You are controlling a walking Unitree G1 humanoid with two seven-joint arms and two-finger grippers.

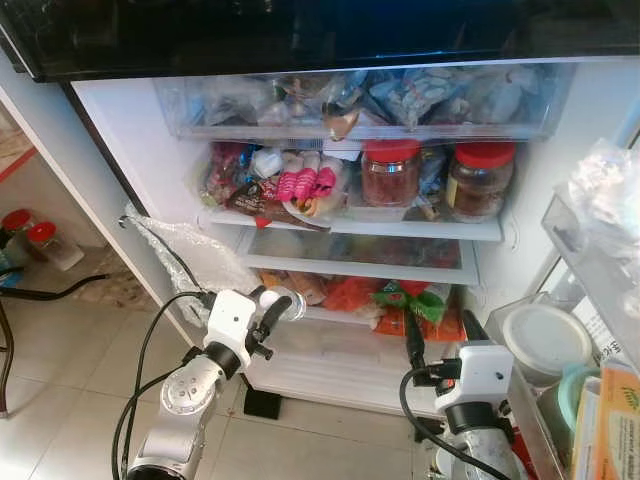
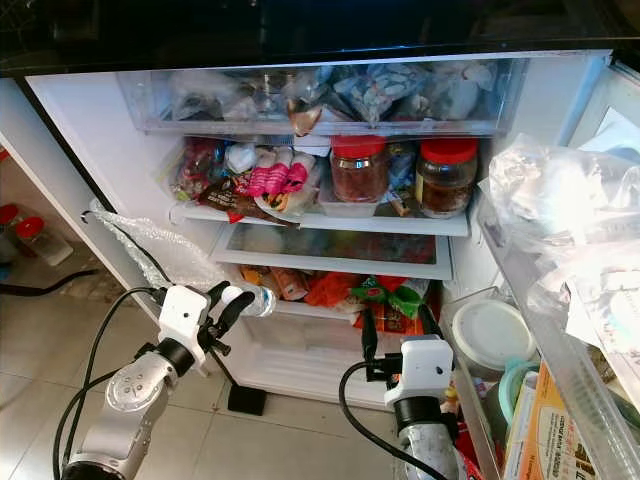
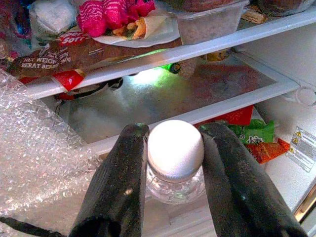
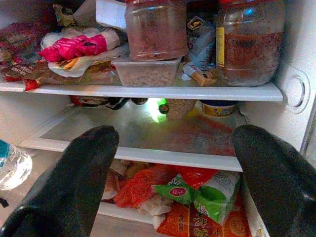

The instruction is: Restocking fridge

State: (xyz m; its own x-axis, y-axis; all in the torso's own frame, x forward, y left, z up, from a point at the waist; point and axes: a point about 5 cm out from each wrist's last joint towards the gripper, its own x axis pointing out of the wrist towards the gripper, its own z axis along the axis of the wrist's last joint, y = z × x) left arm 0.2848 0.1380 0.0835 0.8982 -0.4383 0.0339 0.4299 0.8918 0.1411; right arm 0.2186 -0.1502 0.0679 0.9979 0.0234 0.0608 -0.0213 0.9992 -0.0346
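Observation:
The fridge stands open before me, with its middle glass shelf (image 1: 360, 250) clear at the front. My left gripper (image 1: 270, 312) is shut on a small clear water bottle (image 1: 287, 303) with a white cap (image 3: 175, 148), held at the left front of the lower compartment, just below that shelf. Both black fingers (image 3: 118, 192) press the bottle's neck from either side. My right gripper (image 1: 443, 335) is open and holds nothing; it points into the fridge at the lower right, its fingers (image 4: 74, 187) spread wide in front of red and green snack packets (image 4: 197, 192).
Two red-lidded jars (image 1: 390, 170) (image 1: 482, 180), a plastic tub and wrapped food crowd the upper shelf. Bubble wrap (image 1: 190, 250) hangs at the fridge's left edge. The open door's rack (image 1: 545, 340) on the right holds tubs and boxes. Two jars (image 1: 40, 240) stand on the floor far left.

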